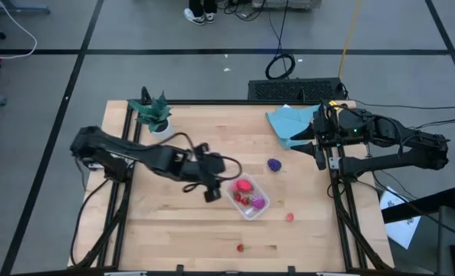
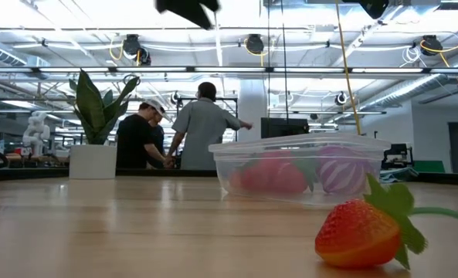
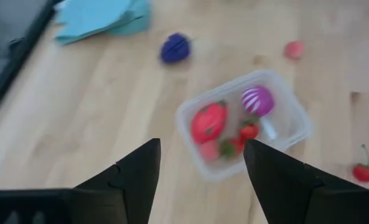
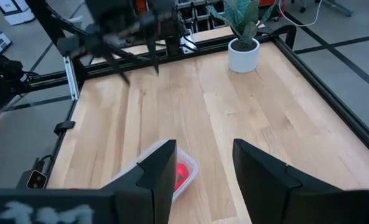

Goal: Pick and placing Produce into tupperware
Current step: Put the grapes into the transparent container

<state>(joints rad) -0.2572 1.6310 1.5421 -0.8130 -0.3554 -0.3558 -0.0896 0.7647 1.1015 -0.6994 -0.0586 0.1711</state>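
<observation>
A pale wooden table [image 1: 173, 222] framed by black rails sits on a grey floor crossed with dark lines. Near its middle lies the clear tupperware [image 1: 249, 196], holding a larger red piece [image 3: 209, 121], a magenta striped fruit [image 3: 257, 100] and small red berries [image 3: 249, 130]. The left gripper [image 1: 212, 188] hovers just beside the tub, its fingers spread apart with nothing between them. A dark purple fruit [image 1: 274, 164] rests on the wood between the tub and a blue cloth [image 1: 288, 123]. A pink berry [image 1: 290, 217] and a red berry [image 1: 240, 248] lie loose toward the near edge. A green potted plant [image 1: 153, 115] stands at the far left corner. The right gripper [image 1: 320, 146] waits at the right edge by the cloth, fingers parted and empty. In the low view a strawberry [image 2: 360, 233] lies close up, and people [image 2: 178, 127] stand in the bright workshop behind, under ceiling pipes and lamps
</observation>
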